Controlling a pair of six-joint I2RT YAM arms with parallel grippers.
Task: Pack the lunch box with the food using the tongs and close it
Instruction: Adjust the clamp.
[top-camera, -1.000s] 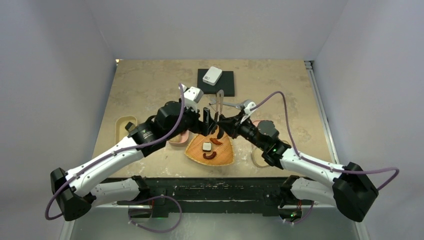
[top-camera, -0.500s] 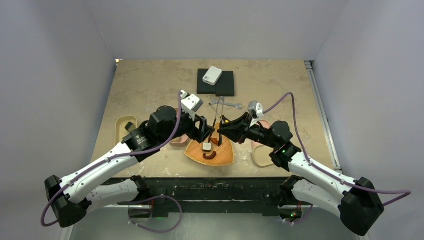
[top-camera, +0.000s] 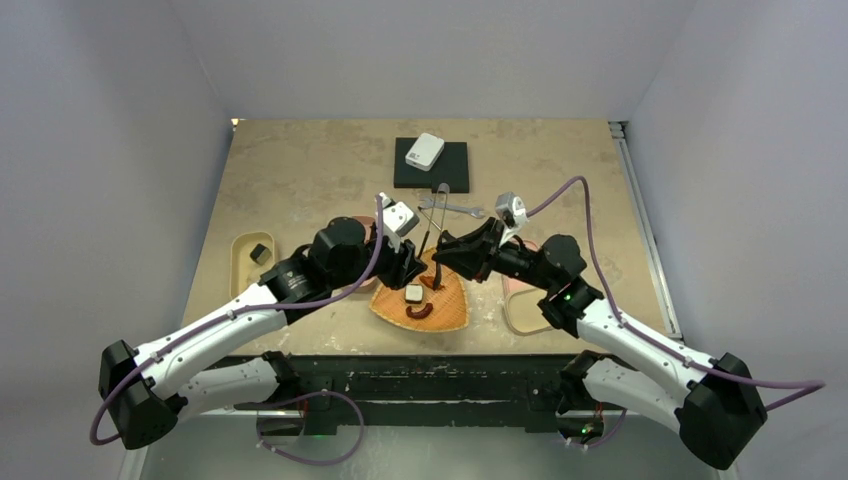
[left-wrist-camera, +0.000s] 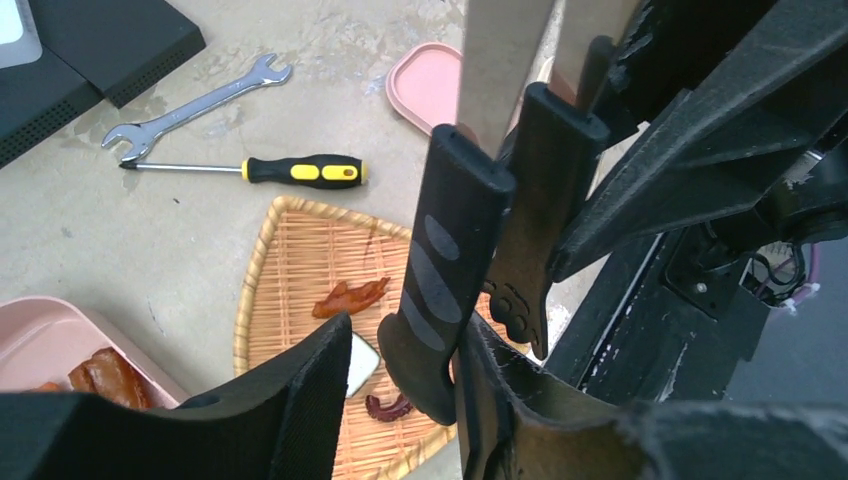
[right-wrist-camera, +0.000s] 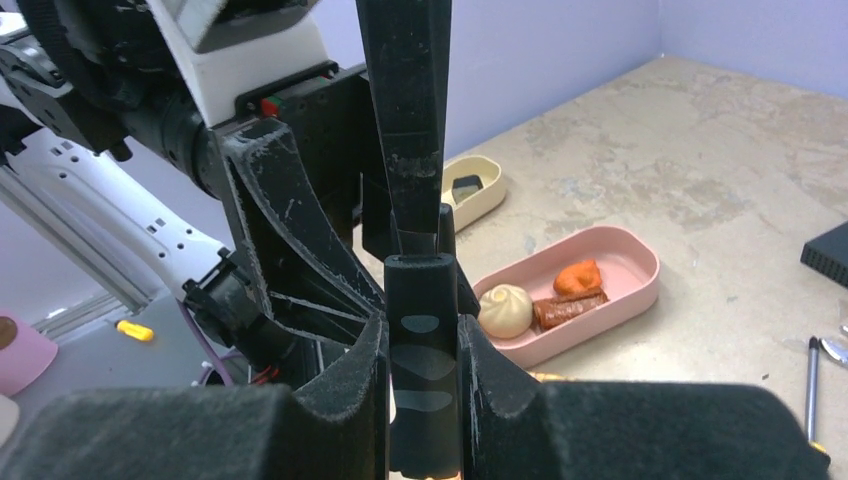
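Observation:
My right gripper (right-wrist-camera: 422, 340) is shut on one dark arm of the tongs (right-wrist-camera: 405, 110), which stand upright over the wicker tray (top-camera: 445, 312). My left gripper (left-wrist-camera: 405, 335) is open around the tip of the other arm of the tongs (left-wrist-camera: 450, 270); the arm touches the right finger, with a gap to the left one. In the top view the left gripper (top-camera: 410, 265) and right gripper (top-camera: 447, 252) meet at the tongs (top-camera: 437, 215). The pink lunch box (right-wrist-camera: 640, 285) holds a bun (right-wrist-camera: 505, 310), an orange piece and a brown roll. On the tray lie a black-and-white piece (top-camera: 413, 293), a sausage (top-camera: 420, 311) and an orange-red bit (left-wrist-camera: 348, 297).
A silver wrench (left-wrist-camera: 190, 105) and a yellow-and-black screwdriver (left-wrist-camera: 290, 171) lie behind the tray. The pink lid (left-wrist-camera: 425, 85) rests to the right. A beige container (top-camera: 250, 262) with a dark piece sits at the left, and a black block (top-camera: 432, 172) with a white box stands at the back.
The left gripper's jaws have narrowed around the tongs' arm. The left gripper has come down and the right gripper has risen with the tongs, both nearer, over the wicker tray.

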